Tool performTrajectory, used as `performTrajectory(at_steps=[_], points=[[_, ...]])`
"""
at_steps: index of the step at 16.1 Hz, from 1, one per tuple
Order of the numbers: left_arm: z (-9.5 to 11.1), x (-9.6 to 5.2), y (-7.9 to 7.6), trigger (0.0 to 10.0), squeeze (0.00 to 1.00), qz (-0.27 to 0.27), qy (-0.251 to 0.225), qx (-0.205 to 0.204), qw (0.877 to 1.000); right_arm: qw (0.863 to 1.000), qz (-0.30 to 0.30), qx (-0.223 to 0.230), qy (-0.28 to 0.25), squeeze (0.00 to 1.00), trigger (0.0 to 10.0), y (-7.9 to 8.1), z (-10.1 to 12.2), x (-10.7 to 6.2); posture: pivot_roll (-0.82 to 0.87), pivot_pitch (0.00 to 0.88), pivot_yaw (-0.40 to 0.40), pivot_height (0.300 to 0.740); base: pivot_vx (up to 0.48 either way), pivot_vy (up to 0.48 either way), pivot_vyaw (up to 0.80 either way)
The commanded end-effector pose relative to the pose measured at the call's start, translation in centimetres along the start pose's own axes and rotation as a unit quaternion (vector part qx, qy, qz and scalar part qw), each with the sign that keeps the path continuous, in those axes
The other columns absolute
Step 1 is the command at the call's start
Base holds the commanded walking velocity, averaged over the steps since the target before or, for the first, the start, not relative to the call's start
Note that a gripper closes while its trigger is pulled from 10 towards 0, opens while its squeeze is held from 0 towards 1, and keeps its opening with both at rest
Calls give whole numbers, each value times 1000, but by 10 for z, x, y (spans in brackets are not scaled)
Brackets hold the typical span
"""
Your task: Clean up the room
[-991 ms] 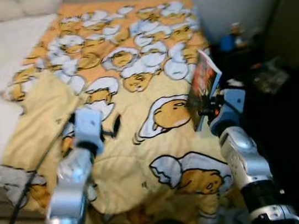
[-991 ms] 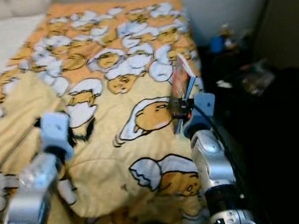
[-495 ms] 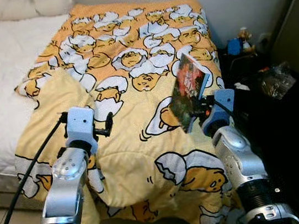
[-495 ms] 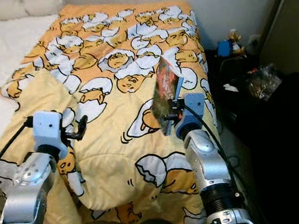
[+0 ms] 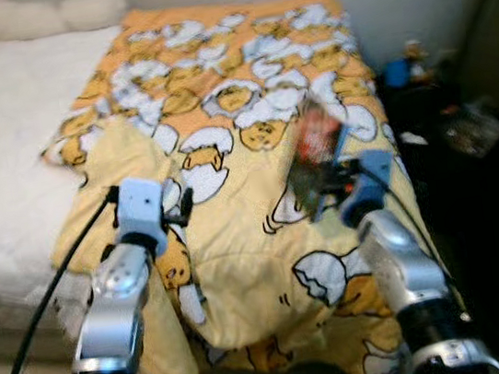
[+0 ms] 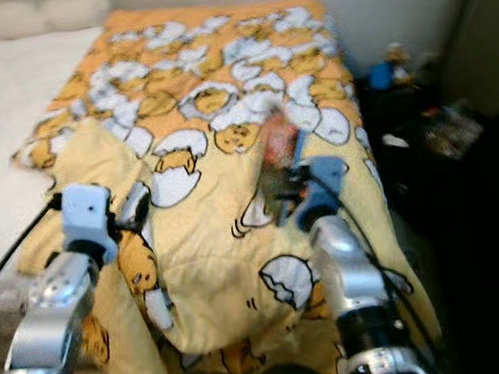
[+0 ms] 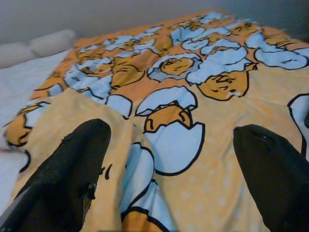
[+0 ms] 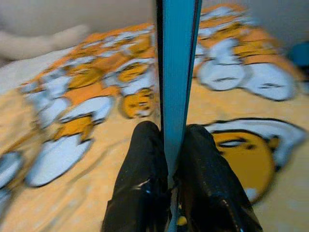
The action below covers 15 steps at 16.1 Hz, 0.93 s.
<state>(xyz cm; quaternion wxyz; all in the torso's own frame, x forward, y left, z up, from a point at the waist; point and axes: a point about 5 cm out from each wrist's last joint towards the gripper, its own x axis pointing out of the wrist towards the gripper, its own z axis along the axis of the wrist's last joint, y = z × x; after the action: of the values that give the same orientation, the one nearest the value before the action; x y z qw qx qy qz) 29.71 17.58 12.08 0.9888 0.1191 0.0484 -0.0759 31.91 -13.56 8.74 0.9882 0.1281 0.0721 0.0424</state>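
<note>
Book (image 5: 315,154) stands upright, pinched at its lower edge by the right gripper (image 8: 166,169), whose two black fingers (image 8: 142,179) press on either side of its blue cover, above the yellow egg-print blanket (image 5: 245,85) near the bed's right side; left gripper (image 7: 171,164) hovers over the same blanket beside its folded-back corner, its fingers spread wide apart and grasping nothing; white mattress (image 5: 2,147) shows on the left, pillows (image 5: 30,15) at the head, dark clutter (image 5: 463,120) on the floor to the right; compared with half a second ago, the whole view has shifted and blurred, so the camera has moved, while the book remains clamped upright in the right gripper and the left gripper stays spread.
</note>
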Motion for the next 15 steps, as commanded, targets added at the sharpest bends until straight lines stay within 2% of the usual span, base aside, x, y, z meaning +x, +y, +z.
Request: performTrajectory(at_steps=[1, 5, 11, 15], points=[[1, -1, 3, 10000, 0, 3, 2, 5, 1000, 1000, 13, 5, -29, 0, 10000, 6, 13, 2, -23, 0, 17, 740, 0, 337, 0], [-1, -2, 4, 10000, 0, 4, 3, 10, 1000, 999, 7, -3, -31, 0, 10000, 5, 13, 1, -23, 0, 12, 740, 0, 345, 0], [1, -2, 3, 10000, 0, 0, -2, 16, 1000, 1000, 4, -1, -28, 0, 10000, 6, 11, 1, -21, 0, 12, 740, 0, 347, -767], [2, 0, 2, 10000, 0, -3, -5, 14, 1000, 999, 8, -9, -33, 0, 10000, 7, 13, 2, -22, 0, 11, 740, 0, 352, 0]])
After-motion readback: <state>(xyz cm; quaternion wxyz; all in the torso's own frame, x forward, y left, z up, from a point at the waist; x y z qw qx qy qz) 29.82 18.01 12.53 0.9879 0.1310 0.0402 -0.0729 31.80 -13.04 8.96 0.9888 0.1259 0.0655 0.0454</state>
